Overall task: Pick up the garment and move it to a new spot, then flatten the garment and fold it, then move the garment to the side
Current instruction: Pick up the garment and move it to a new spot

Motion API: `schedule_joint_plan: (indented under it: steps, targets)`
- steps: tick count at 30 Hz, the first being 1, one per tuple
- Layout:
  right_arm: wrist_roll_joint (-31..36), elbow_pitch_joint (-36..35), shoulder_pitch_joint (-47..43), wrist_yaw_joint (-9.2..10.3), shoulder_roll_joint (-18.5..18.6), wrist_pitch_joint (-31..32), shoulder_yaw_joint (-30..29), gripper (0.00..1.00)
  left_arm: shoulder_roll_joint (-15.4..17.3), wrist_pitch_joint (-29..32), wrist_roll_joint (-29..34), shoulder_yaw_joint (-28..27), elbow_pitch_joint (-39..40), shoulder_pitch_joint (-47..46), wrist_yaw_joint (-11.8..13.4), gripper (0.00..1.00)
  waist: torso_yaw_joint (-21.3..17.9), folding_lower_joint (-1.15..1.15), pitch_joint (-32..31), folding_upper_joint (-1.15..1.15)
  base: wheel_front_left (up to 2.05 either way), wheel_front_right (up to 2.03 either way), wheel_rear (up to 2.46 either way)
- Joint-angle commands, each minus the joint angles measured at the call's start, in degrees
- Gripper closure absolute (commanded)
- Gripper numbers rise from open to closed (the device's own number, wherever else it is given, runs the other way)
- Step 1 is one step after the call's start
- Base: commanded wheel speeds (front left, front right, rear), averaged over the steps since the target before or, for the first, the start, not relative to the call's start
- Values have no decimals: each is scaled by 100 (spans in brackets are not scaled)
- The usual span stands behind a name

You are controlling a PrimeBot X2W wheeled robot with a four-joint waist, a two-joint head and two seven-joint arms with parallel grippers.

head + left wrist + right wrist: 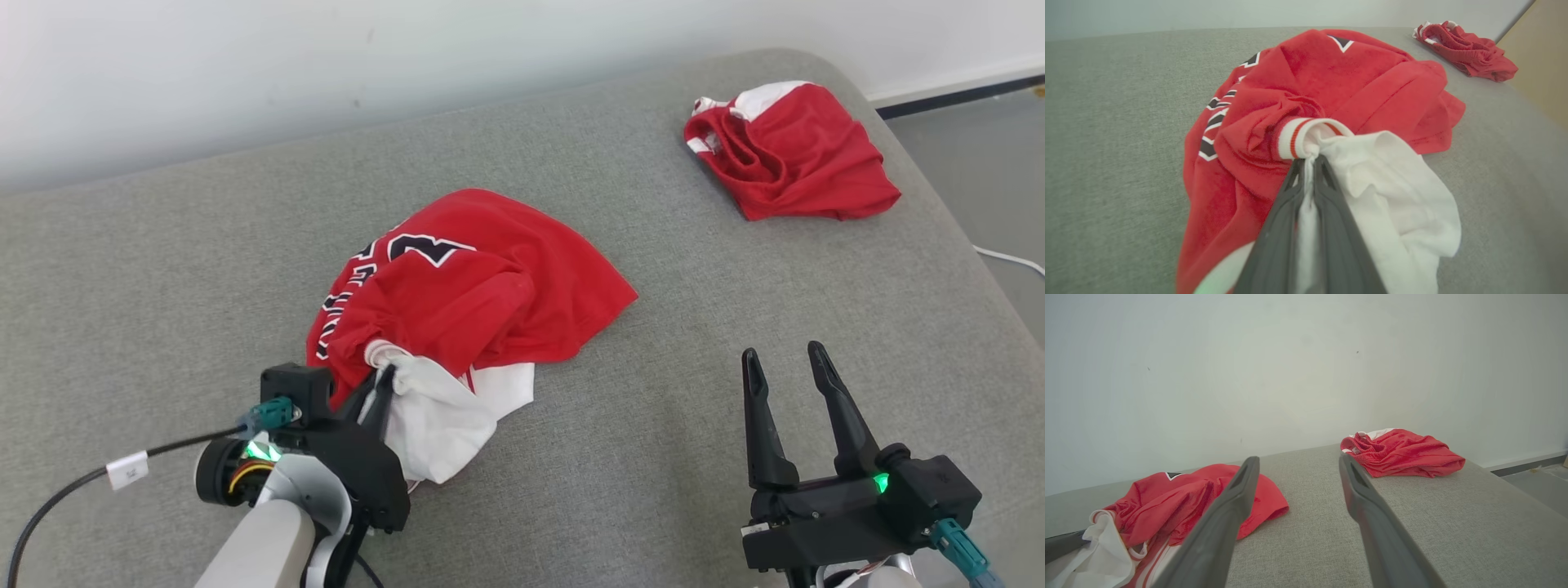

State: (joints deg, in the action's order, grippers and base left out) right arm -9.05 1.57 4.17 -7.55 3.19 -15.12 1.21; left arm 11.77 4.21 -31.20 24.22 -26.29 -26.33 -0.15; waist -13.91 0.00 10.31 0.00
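Observation:
The garment (469, 286) is a crumpled red jersey with black-and-white lettering and a white part, lying mid-surface on the grey cushion. My left gripper (384, 377) is shut on the garment's white fabric at its striped trim, near the heap's lower left. In the left wrist view the gripper (1310, 161) pinches white cloth between its fingers, with the garment (1339, 73) bunched just beyond. My right gripper (788, 358) stands open at the lower right, apart from the garment and holding nothing. The right wrist view has its fingers (1241, 490) spread over bare cushion, the garment (1180, 498) to their left.
A second red-and-white garment (788, 151) lies bunched at the far right corner of the grey cushion (163, 286), also seen as red shorts (1400, 453). A pale wall runs behind. The cushion's right edge drops to grey floor (996, 163) with a white cable.

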Motion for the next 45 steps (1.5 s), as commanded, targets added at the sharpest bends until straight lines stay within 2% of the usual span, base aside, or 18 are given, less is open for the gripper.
schedule_joint_plan:
  steps: [1, 8, 13, 19, 26, 36, 39, 45]
  targets:
    - [68, 6, -4, 14, 5, -2, 5, 0, -29, -86, 53, 50, -58, 57, -67, 0, 50, 0, -50, 0, 0, 0, 0]
    - [59, -6, -140, 14, 64, -2, -55, 0, -183, -779, 116, 46, 162, -62, -135, 0, 322, 0, -357, 0, 0, 0, 0]
    - [55, -35, -247, 14, 96, -2, -132, 0, -95, -1012, 99, -45, 475, -52, -111, 0, 609, 0, -576, 0, 0, 0, 0]
    - [76, -72, -331, 14, 137, -2, -235, 0, 213, -1382, 134, -272, 756, 208, -19, 0, 941, 0, -810, 0, 0, 0, 0]
    - [65, -89, -508, 14, 140, -2, -309, 0, 747, -1798, 438, -513, 1299, 914, 233, 0, 1328, 0, -1027, 0, 0, 0, 0]
    - [3, -98, -609, 14, 114, -2, -387, 0, 1091, -1938, 684, -959, 1979, 1836, 477, 0, 1559, 0, -1037, 0, 0, 0, 0]
    - [-7, -73, -640, 14, 109, -2, -413, 0, 1094, -1946, 768, -1141, 2146, 2095, 539, 0, 1600, 0, -1034, 0, 0, 0, 0]
    - [-40, 4, -647, 14, 100, -2, -375, 0, 836, -1941, 866, -1659, 2363, 2596, 535, 0, 1596, 0, -1039, 0, 0, 0, 0]
